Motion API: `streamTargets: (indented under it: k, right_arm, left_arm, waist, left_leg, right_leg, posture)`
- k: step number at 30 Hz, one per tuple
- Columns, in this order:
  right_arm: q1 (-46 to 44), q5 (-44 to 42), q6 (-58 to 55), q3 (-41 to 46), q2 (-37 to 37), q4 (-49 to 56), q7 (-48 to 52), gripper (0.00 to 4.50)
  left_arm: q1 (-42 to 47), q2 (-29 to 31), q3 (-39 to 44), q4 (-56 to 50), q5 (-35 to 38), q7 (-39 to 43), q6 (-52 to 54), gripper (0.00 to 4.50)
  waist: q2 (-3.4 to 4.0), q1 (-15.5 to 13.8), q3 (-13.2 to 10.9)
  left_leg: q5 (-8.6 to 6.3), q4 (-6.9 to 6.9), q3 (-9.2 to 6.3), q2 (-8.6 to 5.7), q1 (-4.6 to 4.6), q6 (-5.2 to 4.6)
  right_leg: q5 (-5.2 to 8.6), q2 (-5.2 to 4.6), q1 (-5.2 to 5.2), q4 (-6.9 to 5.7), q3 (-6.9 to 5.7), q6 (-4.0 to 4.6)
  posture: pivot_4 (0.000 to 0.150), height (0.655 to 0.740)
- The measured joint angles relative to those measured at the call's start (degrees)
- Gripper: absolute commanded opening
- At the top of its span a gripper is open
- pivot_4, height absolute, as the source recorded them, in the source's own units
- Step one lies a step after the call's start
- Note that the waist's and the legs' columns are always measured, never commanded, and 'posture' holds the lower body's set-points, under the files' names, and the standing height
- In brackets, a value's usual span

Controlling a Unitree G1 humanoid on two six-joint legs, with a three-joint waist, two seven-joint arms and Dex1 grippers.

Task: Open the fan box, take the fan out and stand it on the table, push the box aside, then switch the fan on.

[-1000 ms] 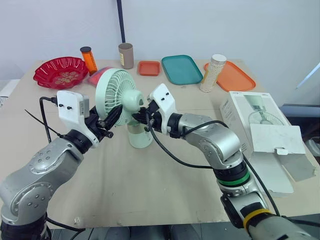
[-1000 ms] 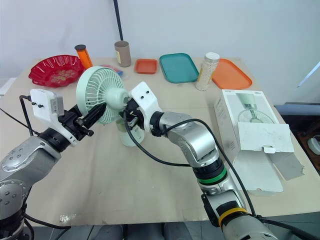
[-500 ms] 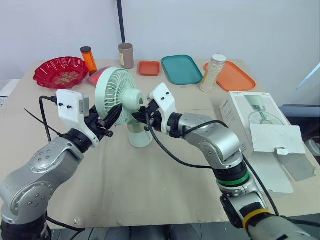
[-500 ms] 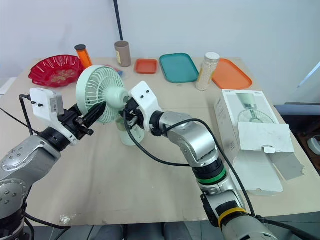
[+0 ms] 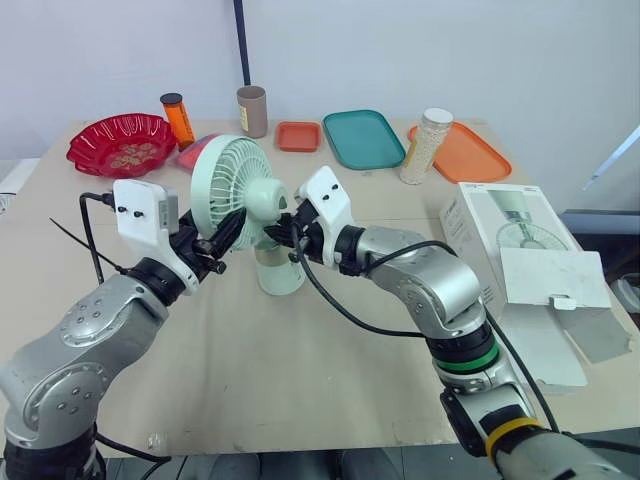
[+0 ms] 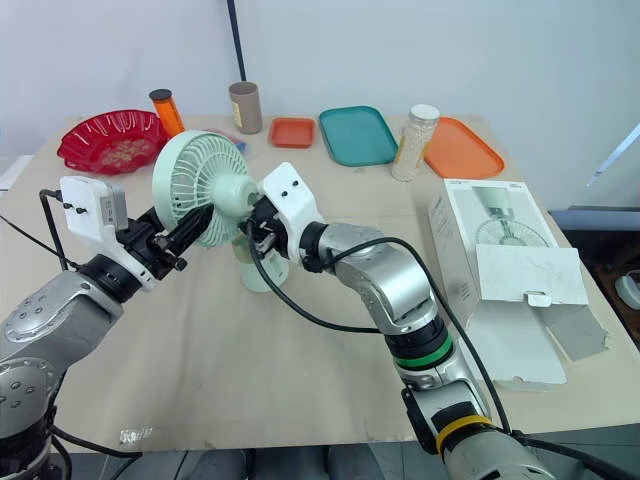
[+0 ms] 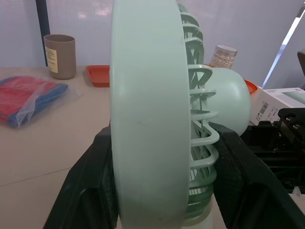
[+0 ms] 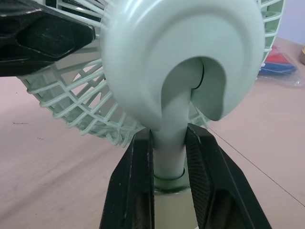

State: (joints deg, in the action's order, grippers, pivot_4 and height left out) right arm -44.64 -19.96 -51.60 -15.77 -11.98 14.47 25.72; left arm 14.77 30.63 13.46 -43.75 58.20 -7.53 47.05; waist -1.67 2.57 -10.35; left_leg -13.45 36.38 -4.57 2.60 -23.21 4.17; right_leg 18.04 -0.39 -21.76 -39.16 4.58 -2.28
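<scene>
The pale green fan (image 5: 236,190) stands upright on its base (image 5: 280,273) on the table (image 5: 300,370), left of the middle. My left gripper (image 5: 222,237) reaches in from the left, shut on the rim of the fan's round cage (image 7: 147,119), with one black finger (image 7: 88,191) on each face. From the right, my right gripper (image 5: 284,230) is shut on the fan's neck (image 8: 169,143) just under the motor housing, fingers (image 8: 133,191) pressed on both sides. The white fan box (image 5: 520,255) lies at the right edge with its end flap open.
Along the far edge stand a red bowl (image 5: 120,143), an orange bottle (image 5: 178,118), a brown cup (image 5: 252,110), a small orange tray (image 5: 298,135), a teal tray (image 5: 365,137), a tall jar (image 5: 426,145) and an orange tray (image 5: 462,152). A red and blue bag (image 7: 28,98) lies behind the fan.
</scene>
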Motion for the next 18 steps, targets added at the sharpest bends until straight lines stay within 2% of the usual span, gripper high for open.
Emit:
streamTargets:
  k: [1,2,3,5,18]
  right_arm:
    - [0.03,0.02,0.0,0.0,0.04,0.0,0.0,0.39]
    - [0.03,0.02,0.0,0.0,0.04,0.0,0.0,0.39]
    - [0.07,0.01,-0.04,-0.03,0.05,0.0,0.06,0.39]
    - [0.5,0.01,-0.33,-0.34,0.13,-0.01,0.2,0.39]
    - [0.62,0.25,-0.28,-0.41,0.48,0.0,0.63,0.39]
  left_arm:
    - [0.0,0.0,0.0,0.0,-0.09,0.14,0.0,3.46]
    - [0.0,0.0,0.0,0.0,-0.09,0.18,0.0,3.58]
    - [0.01,-0.02,0.03,0.0,-0.05,0.39,-0.06,4.0]
    - [0.82,-0.14,0.18,-0.16,0.59,0.75,-1.1,4.45]
    - [1.32,0.69,1.74,-1.03,2.09,0.98,-2.14,4.45]
  waist:
    - [0.0,0.0,0.0]
    - [0.0,0.0,0.0]
    - [0.0,0.0,0.0]
    - [0.0,-0.01,0.0]
    - [0.01,0.04,0.01]
  left_leg:
    - [0.0,0.0,0.0,0.0,0.0,0.0]
    - [0.0,0.0,0.0,0.0,0.0,0.0]
    - [0.0,0.0,0.0,0.0,0.0,0.0]
    - [0.0,0.0,-0.01,0.0,-0.01,0.01]
    - [0.01,0.0,-0.01,0.01,0.0,0.01]
  right_leg:
    - [0.0,0.0,0.0,0.0,0.0,0.0]
    - [0.0,0.0,0.0,0.0,0.0,0.0]
    - [0.0,0.0,0.0,0.0,0.0,0.0]
    - [0.0,0.0,0.0,0.0,-0.02,0.0]
    - [-0.01,0.0,0.0,-0.01,-0.01,0.01]
  posture:
    - [0.15,0.74]
    - [0.15,0.74]
    - [0.15,0.74]
    - [0.15,0.74]
    - [0.15,0.74]
